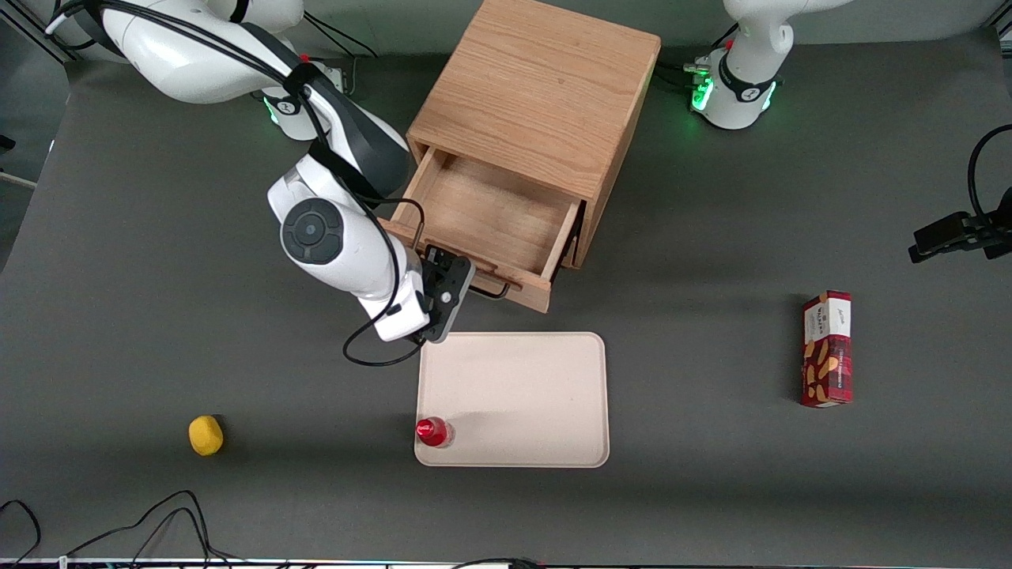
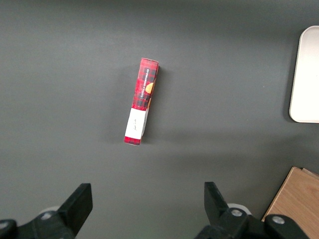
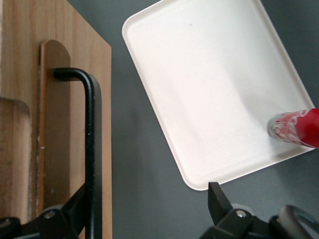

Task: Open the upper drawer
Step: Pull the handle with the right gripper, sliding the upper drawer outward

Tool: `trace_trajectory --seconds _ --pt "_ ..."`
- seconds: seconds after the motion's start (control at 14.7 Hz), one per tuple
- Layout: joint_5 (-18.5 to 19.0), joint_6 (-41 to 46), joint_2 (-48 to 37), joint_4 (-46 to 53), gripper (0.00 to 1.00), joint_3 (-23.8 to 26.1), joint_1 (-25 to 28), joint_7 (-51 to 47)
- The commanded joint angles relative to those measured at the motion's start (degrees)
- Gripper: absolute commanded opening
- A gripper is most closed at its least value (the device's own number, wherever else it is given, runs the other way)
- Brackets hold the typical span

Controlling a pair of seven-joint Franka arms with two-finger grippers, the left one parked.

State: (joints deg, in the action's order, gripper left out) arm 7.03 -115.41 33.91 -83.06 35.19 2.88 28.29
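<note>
The upper drawer of the light-oak cabinet stands pulled out, and its plain wooden inside shows. Its thin black wire handle runs along the drawer front. My right gripper is at the working-arm end of that handle, between the drawer front and the tray. Its fingers are wide apart. In the right wrist view the gripper has one finger against the handle bar and the other over the tray's corner. The lower drawer is hidden under the open one.
A cream tray lies just nearer the front camera than the drawer, with a red-capped bottle at its corner. A yellow fruit lies toward the working arm's end. A red snack box lies toward the parked arm's end.
</note>
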Motion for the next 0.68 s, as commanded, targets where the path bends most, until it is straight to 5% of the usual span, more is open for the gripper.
trace_trajectory --seconds 0.0,0.61 --pt "1.0 -2.0 1.6 1.8 1.00 -1.0 0.4 1.1" --pt "1.0 -2.8 3.2 4.8 1.00 -3.5 0.3 3.4"
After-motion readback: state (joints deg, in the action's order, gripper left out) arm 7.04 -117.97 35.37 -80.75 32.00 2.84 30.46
